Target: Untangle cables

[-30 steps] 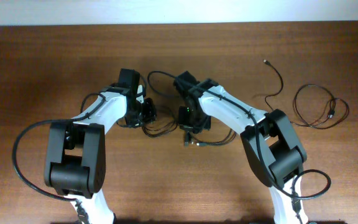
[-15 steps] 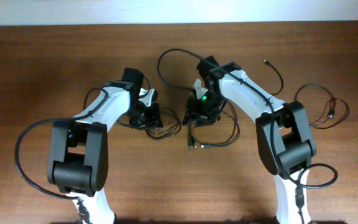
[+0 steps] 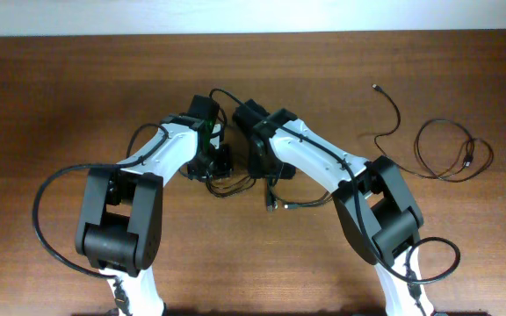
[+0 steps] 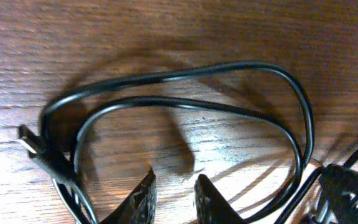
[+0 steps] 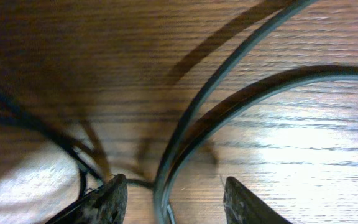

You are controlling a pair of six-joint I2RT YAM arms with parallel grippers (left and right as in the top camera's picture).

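inside the parted right claw [image 5: 174, 199] run two cables [image 5: 188, 115].

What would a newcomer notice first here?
The white-and-black left arm and right arm meet mid-table over a tangle of thin black cords. Far right, a separate loose loop of black cord lies apart from it on the brown wooden table. In the right wrist view, the jaws of the right gripper stand open astride a black cord strand.
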